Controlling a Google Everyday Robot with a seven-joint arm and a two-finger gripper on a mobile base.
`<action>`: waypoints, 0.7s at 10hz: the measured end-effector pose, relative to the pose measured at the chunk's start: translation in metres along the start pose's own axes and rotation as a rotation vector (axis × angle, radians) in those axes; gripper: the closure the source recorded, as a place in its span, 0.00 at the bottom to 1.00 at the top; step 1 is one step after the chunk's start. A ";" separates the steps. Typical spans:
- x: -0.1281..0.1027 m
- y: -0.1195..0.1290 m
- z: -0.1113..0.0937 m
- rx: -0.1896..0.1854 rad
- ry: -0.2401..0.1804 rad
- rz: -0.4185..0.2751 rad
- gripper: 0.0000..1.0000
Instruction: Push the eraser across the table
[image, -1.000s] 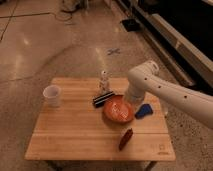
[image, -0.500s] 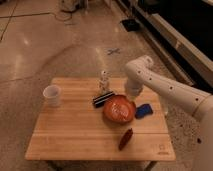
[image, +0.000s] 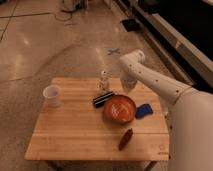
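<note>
The eraser (image: 103, 99), a flat black bar with a pale stripe, lies on the light wooden table (image: 75, 131) just left of an orange bowl (image: 120, 110), slanted, its right end close to the bowl's rim. My white arm reaches in from the right and bends down over the table's far right part. The gripper (image: 127, 86) hangs just behind the bowl, to the right of the eraser and apart from it.
A small white bottle (image: 104, 80) stands just behind the eraser. A white cup (image: 51, 95) stands at the left. A blue object (image: 144, 110) lies right of the bowl. A dark red elongated object (image: 126, 138) lies near the front edge.
My arm has swung left and toward the far side of the table, bringing the gripper from above the bowl's right side to behind the bowl. The eraser has not moved.
</note>
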 end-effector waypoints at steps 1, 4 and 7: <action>0.001 -0.008 0.005 -0.002 0.004 -0.006 1.00; 0.004 -0.034 0.023 -0.009 0.016 -0.026 1.00; 0.015 -0.043 0.042 -0.025 0.027 -0.022 1.00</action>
